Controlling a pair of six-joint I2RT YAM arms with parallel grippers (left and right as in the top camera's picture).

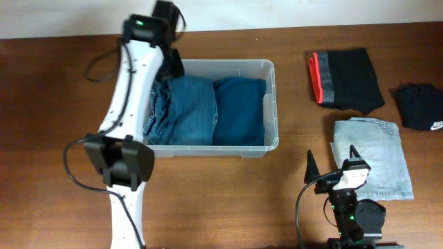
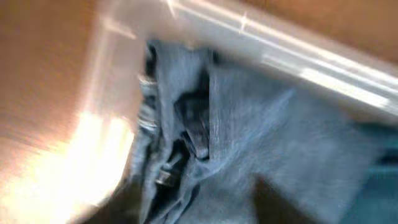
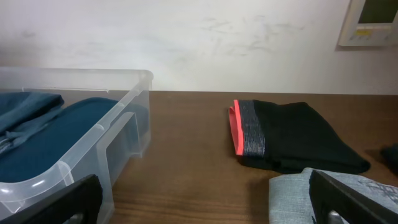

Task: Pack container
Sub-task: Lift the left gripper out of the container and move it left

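Jaws on the right gripper (image 1: 333, 160) stand wide apart with nothing between them, poised low over the near edge of a folded pale denim piece (image 1: 374, 158) on the brown wooden table (image 1: 55, 90). The left gripper (image 1: 173, 68) is spread. From overhead it is a dark shape half under its own white arm, inside the far left corner of the container (image 1: 271, 104), and its wrist view is smeared with blur and shows two dark fingertips, apart, at its bottom edge.

That container, a clear rectangular plastic bin with rounded corners and a rolled rim, sits left of centre on the table. Two folded garments lie in it side by side, touching. On the left are mid-blue jeans (image 1: 185, 111), rumpled, with seams and a waistband showing. On the right is a smoother, darker teal-blue fold (image 1: 239, 111).

Well to the right on the table lies a black folded garment (image 1: 349, 81) with a grey band and an orange-red edge. Beside it, a black piece with a small white logo (image 1: 421, 107) is cut off by the frame edge.
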